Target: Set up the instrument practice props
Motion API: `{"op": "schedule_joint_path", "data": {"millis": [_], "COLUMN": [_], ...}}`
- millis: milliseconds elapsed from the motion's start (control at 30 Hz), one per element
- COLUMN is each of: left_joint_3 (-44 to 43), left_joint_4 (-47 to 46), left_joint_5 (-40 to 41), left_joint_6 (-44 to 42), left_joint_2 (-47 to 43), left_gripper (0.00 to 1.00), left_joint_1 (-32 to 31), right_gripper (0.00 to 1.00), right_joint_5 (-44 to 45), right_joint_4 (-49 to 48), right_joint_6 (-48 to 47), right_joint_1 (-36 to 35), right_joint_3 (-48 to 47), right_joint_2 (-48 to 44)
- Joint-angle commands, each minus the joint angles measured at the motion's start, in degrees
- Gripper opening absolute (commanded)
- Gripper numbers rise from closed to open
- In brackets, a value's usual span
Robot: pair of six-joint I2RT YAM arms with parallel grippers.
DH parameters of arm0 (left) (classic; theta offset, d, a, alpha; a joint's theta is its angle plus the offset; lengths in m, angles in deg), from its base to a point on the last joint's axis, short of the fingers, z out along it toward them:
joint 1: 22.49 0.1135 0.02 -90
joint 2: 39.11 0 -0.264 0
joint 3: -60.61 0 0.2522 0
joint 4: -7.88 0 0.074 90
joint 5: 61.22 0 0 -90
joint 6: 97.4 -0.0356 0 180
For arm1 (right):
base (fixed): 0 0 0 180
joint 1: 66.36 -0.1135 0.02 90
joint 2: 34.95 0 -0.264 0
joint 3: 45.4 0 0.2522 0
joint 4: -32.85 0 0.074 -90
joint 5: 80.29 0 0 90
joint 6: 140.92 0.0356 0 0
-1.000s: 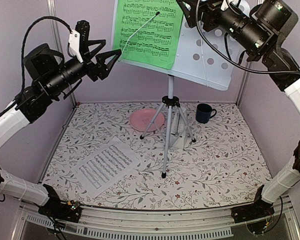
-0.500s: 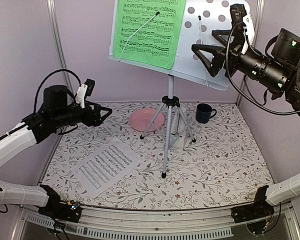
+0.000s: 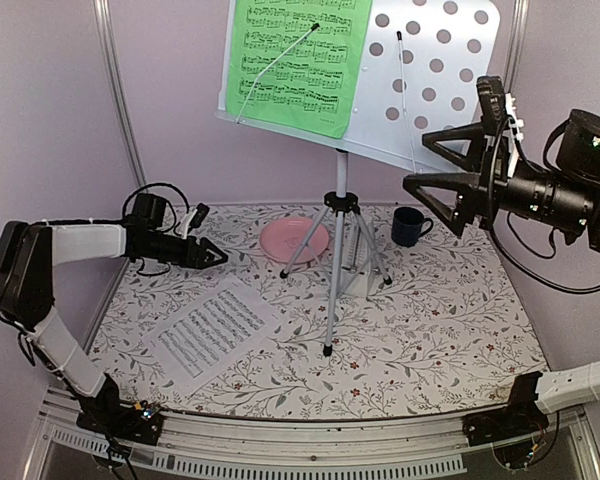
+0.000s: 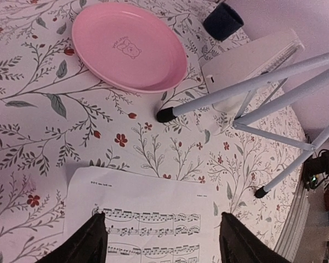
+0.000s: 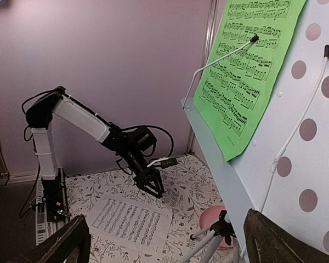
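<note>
Taking the middle of the flowered tablecloth as my dial, my left pincer hangs low between nine and ten o'clock, spread, with nothing between its fingers. From its wrist camera the tips frame the far edge of the white music sheet, which lies flat on the cloth at eight o'clock. It carries printed staves of black notes under a heading line too small for me to read. The pink plate sits at eleven o'clock. A small bear is printed in its centre with a curve of tiny lettering over it that I cannot make out. The pale grey-blue perforated music stand is upright on its tripod, one black-tipped foot planted at six o'clock and another just beside the plate's rim. The green music sheet rests on the left half of its desk, staves of notes facing me, with a thin white wire arm across it. The right half of the desk is bare and dotted with holes. The white pyramid-shaped metronome stands behind the legs at about one o'clock, and no marking on it is readable. The dark blue mug is at two o'clock. My right pincer floats at three o'clock, level with the desk's lower right edge, spread wide and holding nothing.
</note>
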Motion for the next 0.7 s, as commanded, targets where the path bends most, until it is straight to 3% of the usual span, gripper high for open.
{"op": "schedule_joint_path", "data": {"millis": [0, 233, 667], "left_joint_3": [-7.5, -18.1, -24.3], "left_joint_4": [5.3, 19.1, 22.6], "left_joint_5": [-2.6, 1.3, 4.6], "left_joint_6": [-9.0, -24.3, -31.8], "left_joint_2": [6.3, 16.7, 28.7], "left_gripper": [0.7, 0.62, 0.47], "left_joint_1": [0.5, 0.1, -1.7], "right_gripper": [0.99, 0.99, 0.99], "right_joint_5": [-7.6, -17.5, -22.0], "right_joint_4": [0.2, -5.2, -12.0], "right_joint_6": [3.2, 5.0, 7.8], "right_joint_1": [-0.2, -0.3, -0.1], "right_joint_3": [5.2, 11.4, 19.7], "right_joint_2": [-0.4, 1.0, 3.7]}}
